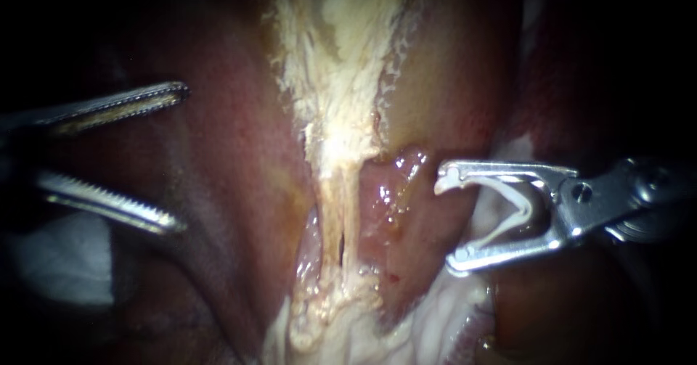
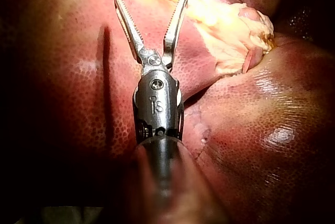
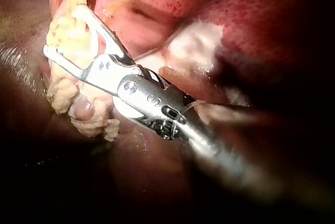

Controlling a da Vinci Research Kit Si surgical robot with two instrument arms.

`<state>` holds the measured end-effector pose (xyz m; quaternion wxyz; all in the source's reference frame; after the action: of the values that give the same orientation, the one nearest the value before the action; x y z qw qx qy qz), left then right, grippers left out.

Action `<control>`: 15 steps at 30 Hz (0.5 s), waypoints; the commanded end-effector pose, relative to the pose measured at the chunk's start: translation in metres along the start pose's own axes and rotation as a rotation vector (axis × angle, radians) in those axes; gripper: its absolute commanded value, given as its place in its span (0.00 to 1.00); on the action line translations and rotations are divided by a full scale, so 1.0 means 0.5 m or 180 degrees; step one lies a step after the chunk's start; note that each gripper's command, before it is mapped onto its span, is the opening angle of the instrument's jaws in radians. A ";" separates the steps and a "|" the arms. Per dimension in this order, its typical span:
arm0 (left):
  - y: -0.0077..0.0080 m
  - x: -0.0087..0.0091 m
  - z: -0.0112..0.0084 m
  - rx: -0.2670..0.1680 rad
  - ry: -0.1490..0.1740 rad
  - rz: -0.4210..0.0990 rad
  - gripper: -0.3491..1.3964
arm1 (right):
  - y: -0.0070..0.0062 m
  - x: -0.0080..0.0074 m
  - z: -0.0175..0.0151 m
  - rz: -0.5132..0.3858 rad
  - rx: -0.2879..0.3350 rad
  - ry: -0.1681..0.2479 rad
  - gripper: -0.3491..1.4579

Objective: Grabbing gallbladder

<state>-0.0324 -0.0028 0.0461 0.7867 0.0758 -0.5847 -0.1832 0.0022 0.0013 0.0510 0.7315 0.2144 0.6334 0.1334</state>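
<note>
Left instrument [image 1: 181,158], serrated steel jaws agape, over dark red liver [image 1: 232,154]; right instrument [image 1: 446,220] jaws hold a white V-shaped clip [image 1: 521,207].

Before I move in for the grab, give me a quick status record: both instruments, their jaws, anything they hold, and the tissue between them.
left instrument: serrated jaws open, empty, over the liver
right instrument: jaws wide apart, carrying an open white clip between them
between the instruments: pale fibrous strip, with pink glossy tissue on the right instrument's side of it
tissue grasped: none by either instrument
right jaws touching tissue: cannot tell
</note>
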 end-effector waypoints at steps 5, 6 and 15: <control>-0.0004 -0.0002 0.0000 -0.0005 -0.0001 -0.0057 0.64 | 0.0000 0.0000 0.0000 0.0000 0.0000 0.0000 0.51; -0.0007 -0.0004 -0.0001 -0.0008 -0.0002 -0.0152 0.64 | 0.0000 0.0000 0.0000 0.0000 0.0000 0.0000 0.51; -0.0073 -0.0059 0.0032 -0.0327 0.0085 -0.0743 0.60 | 0.0001 0.0000 0.0000 0.0001 -0.0002 0.0000 0.51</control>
<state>-0.0358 -0.0051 0.0425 0.7711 0.1054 -0.5471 -0.3083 0.0023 0.0014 0.0511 0.7315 0.2143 0.6333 0.1337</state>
